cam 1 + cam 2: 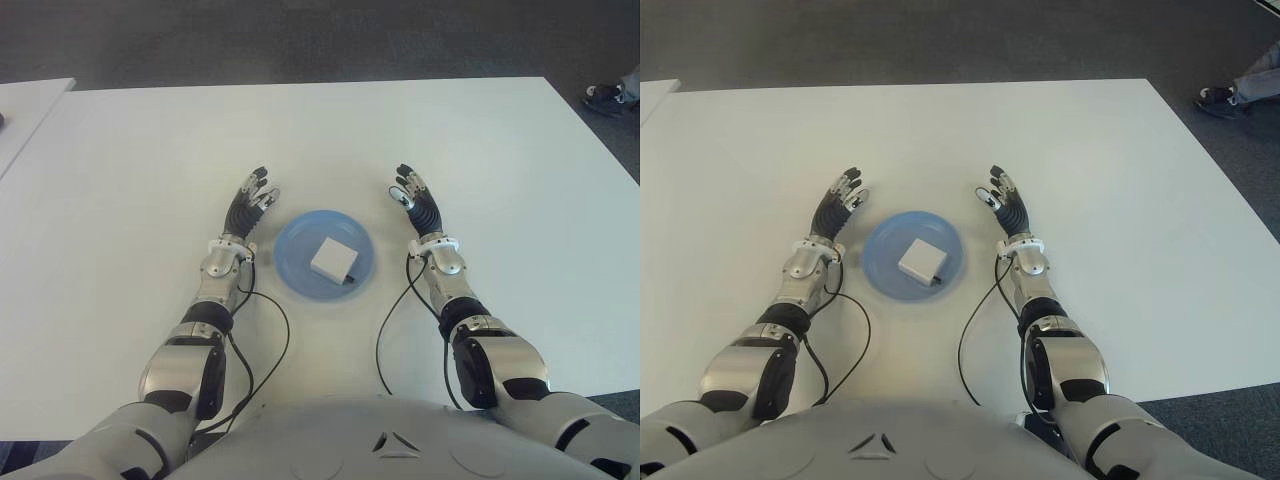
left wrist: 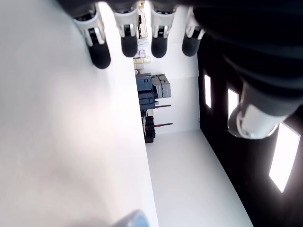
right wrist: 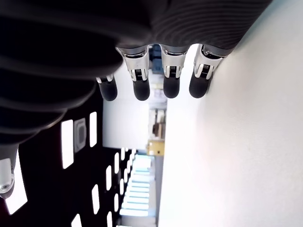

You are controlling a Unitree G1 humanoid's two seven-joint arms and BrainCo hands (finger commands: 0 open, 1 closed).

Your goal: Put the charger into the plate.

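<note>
You'll find the charger (image 1: 334, 259) already lying inside the blue plate (image 1: 294, 240), which sits on the white table (image 1: 130, 170) between your two hands. From the left hand (image 1: 250, 205) it lies just inward toward the right; from the right hand (image 1: 417, 203) it lies inward toward the left, at about the same distance. Both hands are spread, fingers extended, holding nothing. The charger looks squarish, so no long axis stands out; its plug end is hard to make out.
</note>
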